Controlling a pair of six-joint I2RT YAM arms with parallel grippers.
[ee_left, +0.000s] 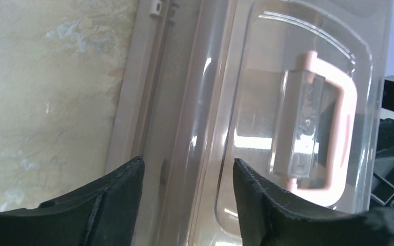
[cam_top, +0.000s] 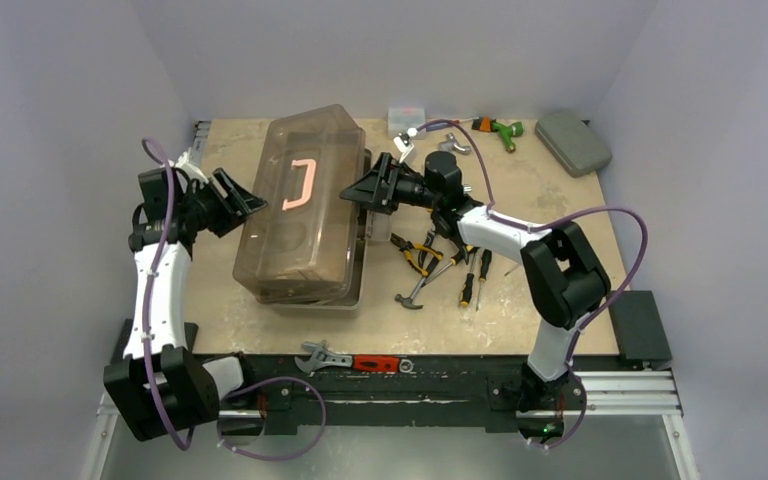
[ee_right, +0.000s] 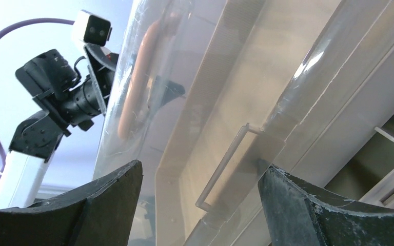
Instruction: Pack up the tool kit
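Note:
The large beige-tan toolbox (cam_top: 300,215) with a pale pink handle (cam_top: 300,183) lies left of centre on the table. My left gripper (cam_top: 250,205) is open at its left side; in the left wrist view (ee_left: 187,160) the clear lid (ee_left: 267,77) and the handle (ee_left: 341,128) lie beyond the open jaws. My right gripper (cam_top: 348,192) is open at the box's right side; in the right wrist view (ee_right: 201,166) the box wall and a wire latch (ee_right: 225,164) sit between the jaws. Neither holds anything. Pliers, a hammer and screwdrivers (cam_top: 440,265) lie right of the box.
A red-handled wrench (cam_top: 355,361) lies at the near table edge. A grey-green case (cam_top: 572,141), a green and orange tool (cam_top: 500,130), a small clear box (cam_top: 406,118) and a metal piece (cam_top: 455,146) lie at the back right. Walls enclose three sides.

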